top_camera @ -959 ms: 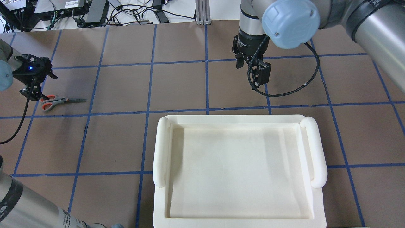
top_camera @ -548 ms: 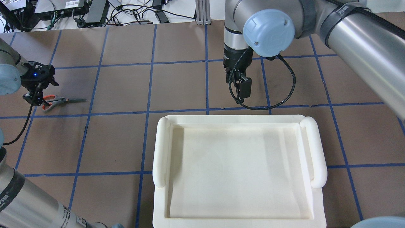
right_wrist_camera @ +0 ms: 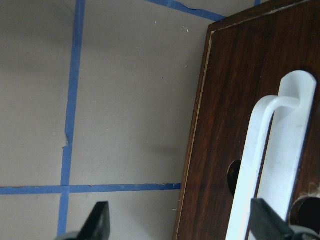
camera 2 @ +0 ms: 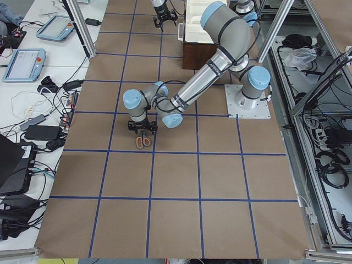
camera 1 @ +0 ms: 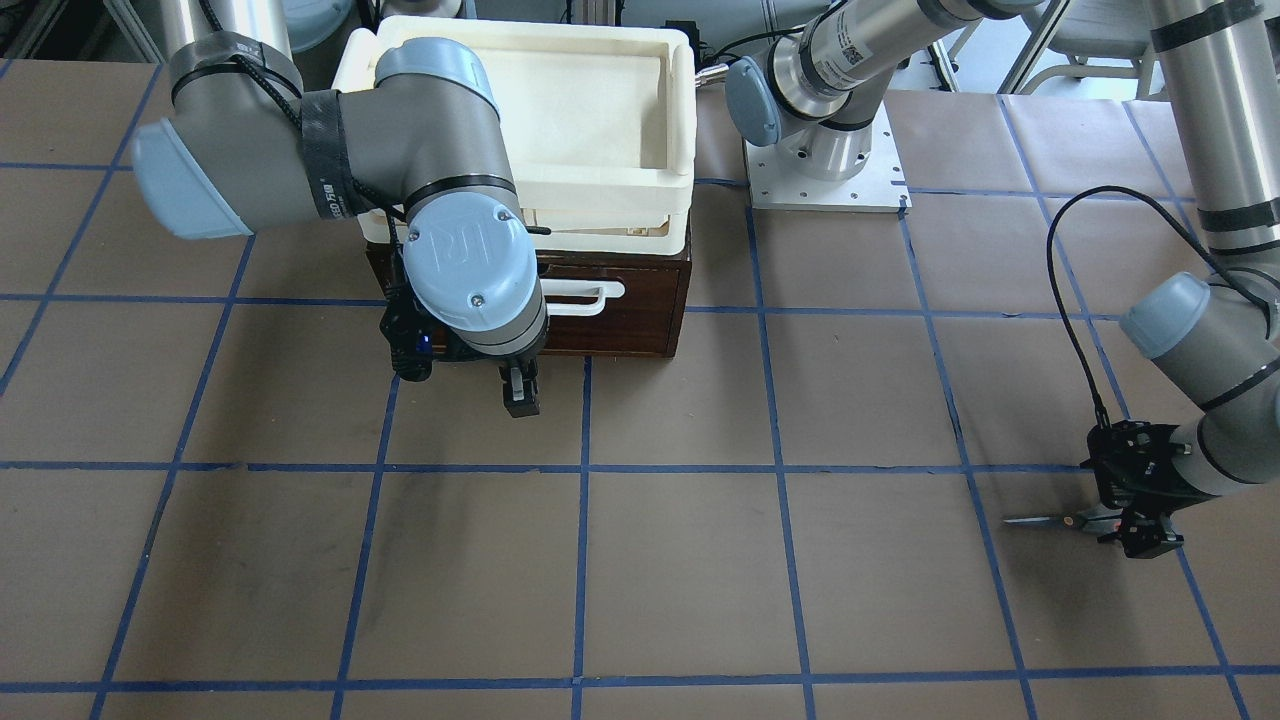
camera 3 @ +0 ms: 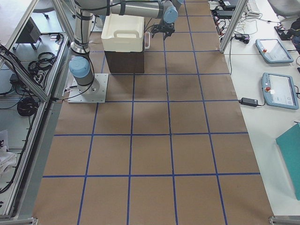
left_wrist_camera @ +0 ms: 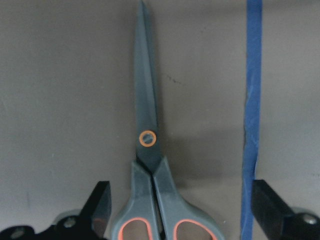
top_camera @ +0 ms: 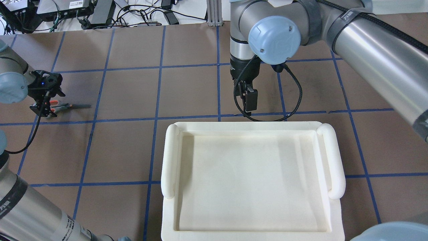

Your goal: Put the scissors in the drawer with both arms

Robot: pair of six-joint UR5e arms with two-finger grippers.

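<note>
One brown table (top_camera: pixel 127 90), blue tape grid (top_camera: pixel 155 117)

Bright, even overhead light; soft shadows; slightly blurred wrist views.

Bare table (left_wrist_camera: pixel 60 100) both sides of the scissors (left_wrist_camera: pixel 147 165); cream bin (camera 1: pixel 600 195) atop the drawer (camera 1: pixel 645 310), front unblocked.
</note>
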